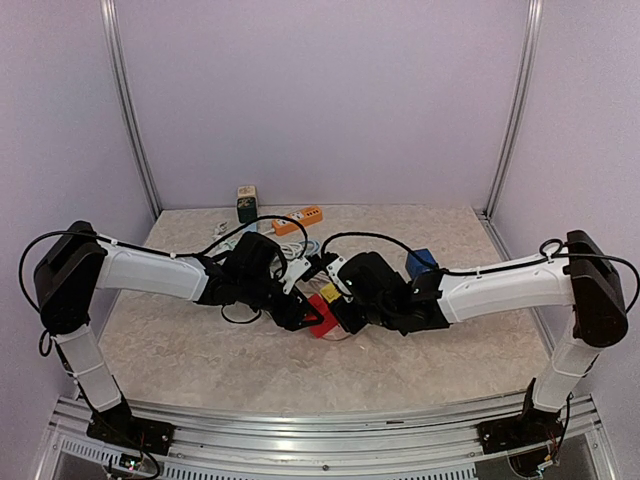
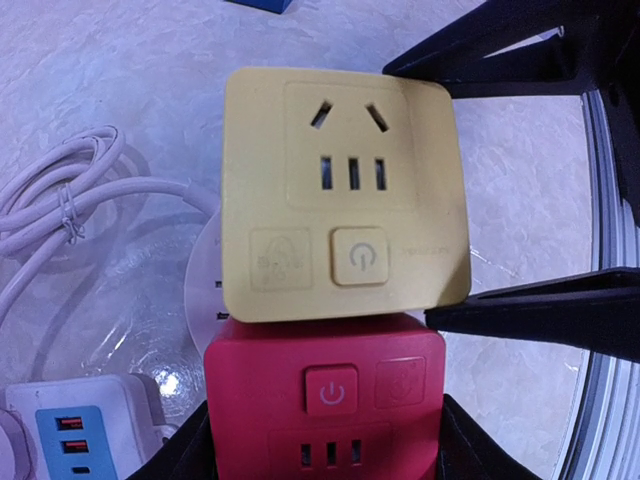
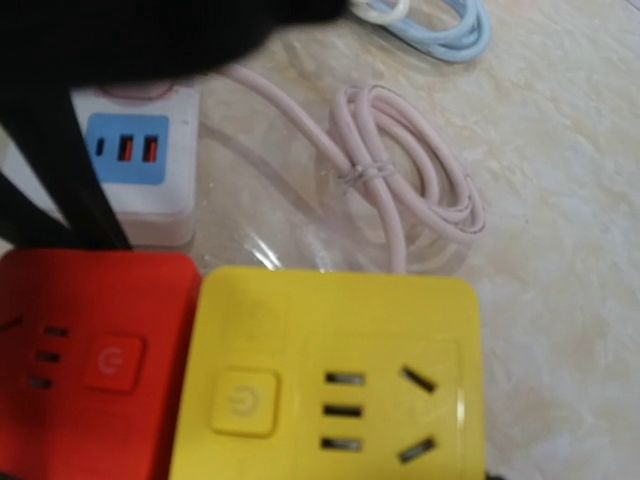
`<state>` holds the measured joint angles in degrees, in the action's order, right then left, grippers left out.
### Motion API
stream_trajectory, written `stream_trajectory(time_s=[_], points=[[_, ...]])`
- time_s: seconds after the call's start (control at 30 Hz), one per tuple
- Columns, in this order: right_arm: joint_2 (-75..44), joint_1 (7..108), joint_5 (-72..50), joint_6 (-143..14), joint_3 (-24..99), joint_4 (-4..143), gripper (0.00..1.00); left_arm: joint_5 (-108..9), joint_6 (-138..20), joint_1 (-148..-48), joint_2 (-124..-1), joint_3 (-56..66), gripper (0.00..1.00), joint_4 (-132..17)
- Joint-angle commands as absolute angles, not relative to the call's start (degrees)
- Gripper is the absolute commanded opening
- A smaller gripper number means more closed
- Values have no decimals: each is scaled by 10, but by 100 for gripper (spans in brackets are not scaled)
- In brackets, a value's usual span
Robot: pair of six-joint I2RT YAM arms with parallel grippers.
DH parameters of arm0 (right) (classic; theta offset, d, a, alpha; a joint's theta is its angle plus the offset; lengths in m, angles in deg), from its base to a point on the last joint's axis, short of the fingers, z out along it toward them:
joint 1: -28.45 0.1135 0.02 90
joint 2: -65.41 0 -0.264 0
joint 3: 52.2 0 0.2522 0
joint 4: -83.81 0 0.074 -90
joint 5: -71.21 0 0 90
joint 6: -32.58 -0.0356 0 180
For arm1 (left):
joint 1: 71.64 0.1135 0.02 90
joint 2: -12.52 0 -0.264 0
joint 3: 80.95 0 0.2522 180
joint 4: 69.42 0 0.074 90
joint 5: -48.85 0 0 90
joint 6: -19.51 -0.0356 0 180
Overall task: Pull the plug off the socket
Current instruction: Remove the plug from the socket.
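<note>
Seen from above, I have two cube sockets touching at the middle of the table (image 1: 200, 360). The farther cube socket (image 1: 330, 293) sits at 12 o'clock of the nearer cube socket (image 1: 322, 320). From that pair, a power strip (image 1: 299, 219) lies at 12 o'clock by the back wall, a small box (image 1: 246, 203) at 11 o'clock, and a block (image 1: 421, 263) at 2 o'clock. In my right wrist view, a USB strip (image 3: 135, 160) lies beyond the nearer cube socket, with a coiled cable (image 3: 410, 190) at the strip's 3 o'clock.

I see a yellow plastic socket cube (image 2: 345, 190) hard against a red plastic socket cube (image 2: 325, 400), no gap. A coiled pale pink cable (image 3: 370, 165) and a white blue-faced USB strip (image 3: 135, 150) crowd their far side; the near marbled tabletop (image 1: 220, 370) lies open.
</note>
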<state>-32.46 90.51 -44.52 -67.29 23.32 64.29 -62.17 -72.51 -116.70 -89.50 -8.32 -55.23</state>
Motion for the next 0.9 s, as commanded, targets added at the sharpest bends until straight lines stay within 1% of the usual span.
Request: stream_trajectory(time_s=[0.0,0.1,0.27,0.5,0.87], points=[[-275,931,-434,-709,260,704,0,-576,-719,-1163,-934,-89,16,-494],[-263,917,-423,-741,257,704,0,-576,-719,-1164,-935,-91,16,-493],[-238,876,-367,-798,241,706,0,-575,-719,-1164,-935,-93,16,-493],[-230,869,-340,-792,229,719,0,-574,-718,-1166,-936,-92,16,-493],[-254,936,-428,-674,239,719,0,-581,-719,-1166,-939,-85,14,-490]])
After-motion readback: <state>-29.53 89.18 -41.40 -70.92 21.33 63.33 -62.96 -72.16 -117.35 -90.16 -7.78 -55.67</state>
